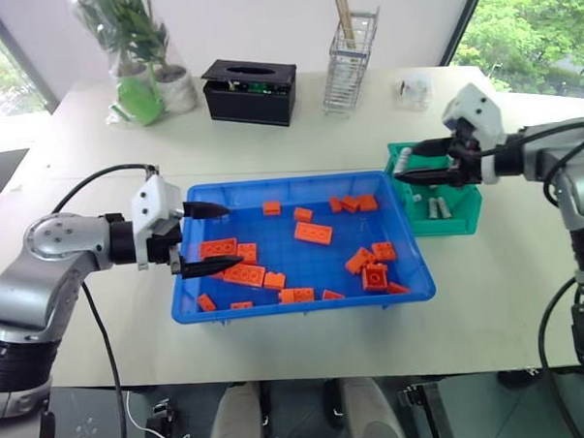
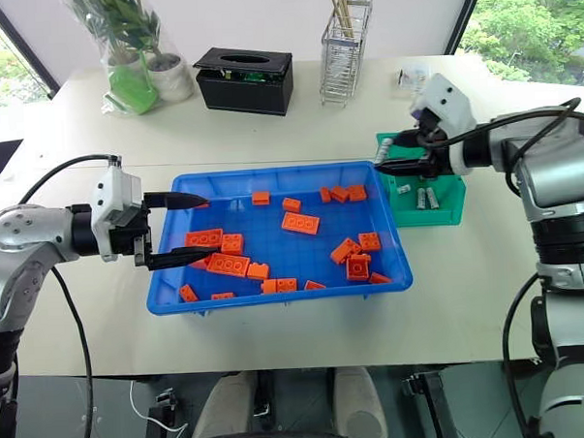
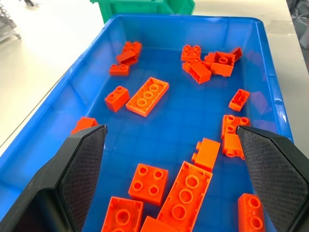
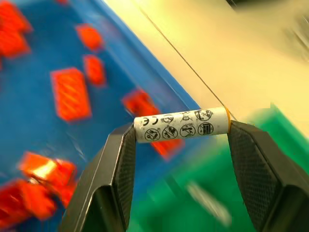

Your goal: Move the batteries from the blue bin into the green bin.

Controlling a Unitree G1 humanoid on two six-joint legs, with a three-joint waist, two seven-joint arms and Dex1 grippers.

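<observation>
We see R gripper [image 4: 181, 126] clamping smooth white cylindrical battery [image 4: 181, 124] end to end betw textured black pads, printed symbols on wrap, orange band at one end. It hangs over far-left corner of deep teal green bin [image 1: 462, 221]; two more batteries [image 1: 439, 209] lie inside. L gripper [image 3: 171, 159] wide apart, nothing held, over glossy blue bin [image 1: 305, 301] w/ studded orange bricks [image 1: 313, 233].

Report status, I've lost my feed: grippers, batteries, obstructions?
Right gripper shut on battery at green bin. Left gripper open over blue bin. No obstruction seen.
</observation>
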